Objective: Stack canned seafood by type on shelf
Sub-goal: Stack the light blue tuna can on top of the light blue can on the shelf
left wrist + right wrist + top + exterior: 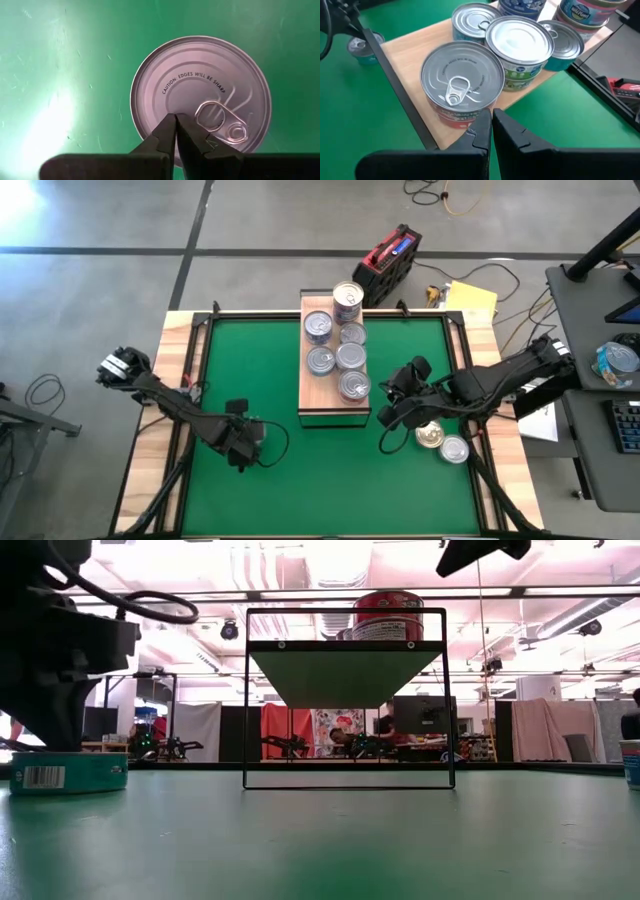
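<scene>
The light-wood shelf [335, 360] stands mid-table and carries several tins of canned seafood [350, 356], one stack at its far end [347, 298]. My left gripper [175, 119] is shut and points down over a silver-lidded teal tin [200, 95] that sits on the green mat [250, 370] at the near left; the low view shows this tin [68, 772] under the gripper. My right gripper [491, 125] is shut, raised above the mat off the shelf's near right corner, short of the nearest red-labelled tin [462, 85]. A gold-lidded tin [430, 436] and a silver one [455, 449] rest on the mat at the near right. My left gripper's shut fingertips [167, 131] stand over the tin's lid beside the pull ring [212, 114], coming from above. Whether they touch the lid, I cannot tell. The tin sits flat on the mat.
A wooden border [150, 470] frames the mat. A red case [390, 258] and yellow paper [470, 298] lie beyond the far edge. A desk with a keyboard [620, 420] stands to the right. Open mat lies between the shelf and my left arm.
</scene>
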`<state>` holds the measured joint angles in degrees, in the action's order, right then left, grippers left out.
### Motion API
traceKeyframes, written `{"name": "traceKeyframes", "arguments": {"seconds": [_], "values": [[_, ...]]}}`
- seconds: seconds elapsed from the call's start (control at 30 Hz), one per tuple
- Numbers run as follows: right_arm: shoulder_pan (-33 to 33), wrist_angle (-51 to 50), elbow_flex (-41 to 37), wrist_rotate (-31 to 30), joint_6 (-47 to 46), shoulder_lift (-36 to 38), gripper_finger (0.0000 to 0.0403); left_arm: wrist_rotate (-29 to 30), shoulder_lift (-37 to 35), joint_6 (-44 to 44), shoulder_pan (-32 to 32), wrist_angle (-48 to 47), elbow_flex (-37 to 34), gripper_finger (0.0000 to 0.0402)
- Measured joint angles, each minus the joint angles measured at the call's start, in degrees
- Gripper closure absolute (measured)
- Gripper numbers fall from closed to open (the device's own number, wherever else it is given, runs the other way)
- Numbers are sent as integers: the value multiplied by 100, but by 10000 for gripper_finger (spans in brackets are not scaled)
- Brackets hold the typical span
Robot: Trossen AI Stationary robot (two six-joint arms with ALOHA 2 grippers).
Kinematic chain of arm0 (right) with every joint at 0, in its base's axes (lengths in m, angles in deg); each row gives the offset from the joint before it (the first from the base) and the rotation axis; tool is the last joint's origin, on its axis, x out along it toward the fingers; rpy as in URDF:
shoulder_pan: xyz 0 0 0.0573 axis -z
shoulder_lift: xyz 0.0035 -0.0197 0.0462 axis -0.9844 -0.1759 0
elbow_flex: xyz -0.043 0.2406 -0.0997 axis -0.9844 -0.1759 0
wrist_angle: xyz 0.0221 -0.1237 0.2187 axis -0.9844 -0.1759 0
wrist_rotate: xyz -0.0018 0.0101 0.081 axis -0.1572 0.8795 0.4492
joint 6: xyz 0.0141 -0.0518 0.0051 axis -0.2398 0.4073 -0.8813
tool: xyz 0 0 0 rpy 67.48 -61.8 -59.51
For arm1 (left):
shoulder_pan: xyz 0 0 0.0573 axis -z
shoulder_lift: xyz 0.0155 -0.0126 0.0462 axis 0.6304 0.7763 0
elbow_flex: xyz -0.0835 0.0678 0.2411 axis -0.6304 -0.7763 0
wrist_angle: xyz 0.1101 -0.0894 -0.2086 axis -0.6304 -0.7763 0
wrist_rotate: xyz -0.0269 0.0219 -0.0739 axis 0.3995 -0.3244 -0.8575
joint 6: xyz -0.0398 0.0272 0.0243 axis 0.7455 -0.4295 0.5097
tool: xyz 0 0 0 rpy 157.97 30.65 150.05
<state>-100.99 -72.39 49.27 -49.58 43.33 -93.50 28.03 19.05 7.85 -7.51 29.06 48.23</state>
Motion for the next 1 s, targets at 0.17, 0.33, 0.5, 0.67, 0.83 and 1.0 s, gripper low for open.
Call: {"name": "traceKeyframes", "arguments": {"seconds": [0.17,0.33,0.5,0.67,0.83,1.0], "values": [[2,1,33,0,38,0,394,20,-4,-13,21,311,-22,401],[0,0,33,24,36,-2,394,-161,13,-142,126,495,96,401],[0,1,33,159,39,-2,394,-409,18,-199,225,883,149,401],[0,-1,40,443,36,-2,394,-627,22,-347,263,1455,147,401],[0,12,150,610,32,-2,394,-602,26,-502,306,1637,148,401],[-80,57,289,817,-125,-2,394,-398,26,-763,363,1549,261,401]]}}
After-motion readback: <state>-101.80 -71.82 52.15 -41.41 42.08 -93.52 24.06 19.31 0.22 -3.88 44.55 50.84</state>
